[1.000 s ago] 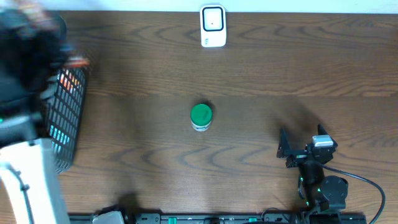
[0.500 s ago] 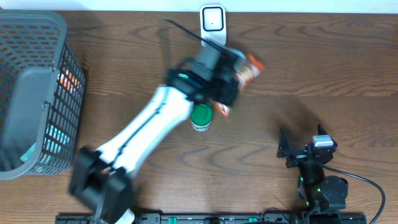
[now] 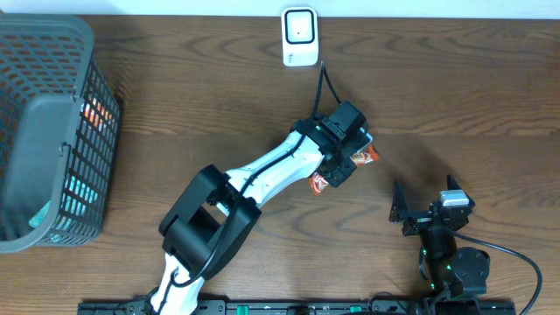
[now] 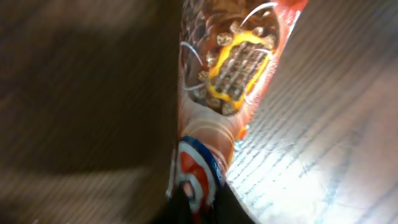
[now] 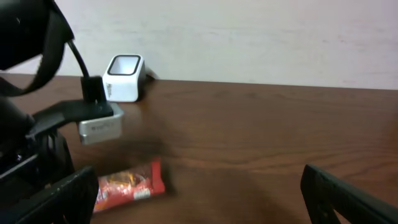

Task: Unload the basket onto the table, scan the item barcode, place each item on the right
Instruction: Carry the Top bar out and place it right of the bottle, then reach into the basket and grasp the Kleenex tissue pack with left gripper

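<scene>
At the far left edge of the bench [image 3: 201, 87], a dark mesh basket [image 3: 101, 157]; through its side wall an orange thing [image 3: 99, 112] and, lower down, a pale teal thing [image 3: 81, 188] show inside, both too broken up by the mesh to name. Back edge, centre: white scanner [image 3: 299, 37], upright, dark window on its face. Left arm reaches slantwise across the middle of the bench, its left pincer [image 3: 348, 157] clamped narrow on a snack packet [image 3: 369, 155]; orange-red ends of the packet stick out on either side of the black head. Packet sits right of centre, in front of the scanner and well apart from it, and far from the basket. Left wrist view: packet [image 4: 230, 81] runs lengthwise away from the dark fingers [image 4: 199, 210], printed with a yellow outline over a pale pattern and a blue and white roundel at the gripped end. From the right wrist view the packet [image 5: 127, 183] lies low over the wood; cannot tell whether it touches. Right pincer [image 3: 426, 194] rests at the near right of the bench, jaws spread wide, nothing between them, just right of the packet but apart from it
</scene>
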